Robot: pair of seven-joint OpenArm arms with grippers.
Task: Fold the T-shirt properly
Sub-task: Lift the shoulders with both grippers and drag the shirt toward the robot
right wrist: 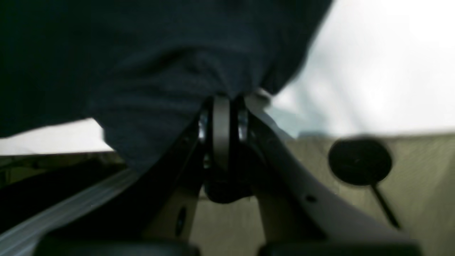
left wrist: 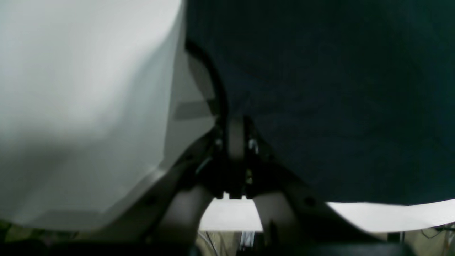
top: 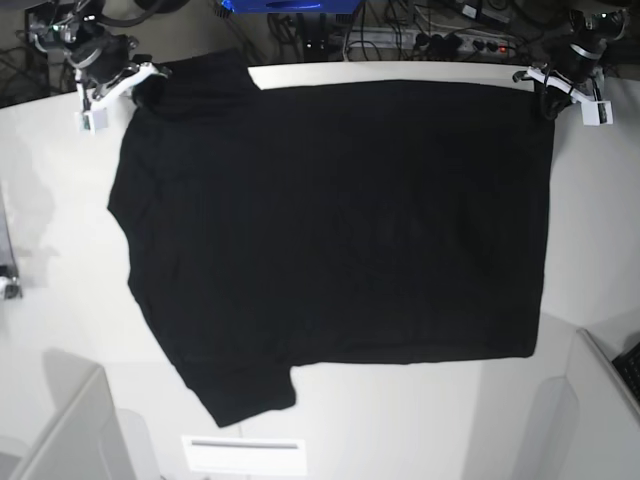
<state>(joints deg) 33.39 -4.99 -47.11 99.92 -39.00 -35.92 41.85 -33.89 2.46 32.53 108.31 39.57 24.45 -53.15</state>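
The black T-shirt [top: 330, 220] is spread out with its far edge lifted off the white table [top: 50, 280], plain side up, one sleeve at the near left. My right gripper [top: 145, 80] is shut on the shirt's far left corner by the sleeve; in the right wrist view the dark fabric [right wrist: 160, 64] bunches at the closed jaws [right wrist: 222, 103]. My left gripper [top: 545, 95] is shut on the shirt's far right corner; in the left wrist view the dark cloth [left wrist: 337, 99] runs from the closed jaws [left wrist: 236, 124]. No print shows.
Cables and a power strip [top: 450, 40] lie beyond the table's far edge. A white label [top: 243, 452] sits at the near edge. Grey panels [top: 70, 430] stand at both near corners. A black round foot [right wrist: 359, 161] shows on the floor in the right wrist view.
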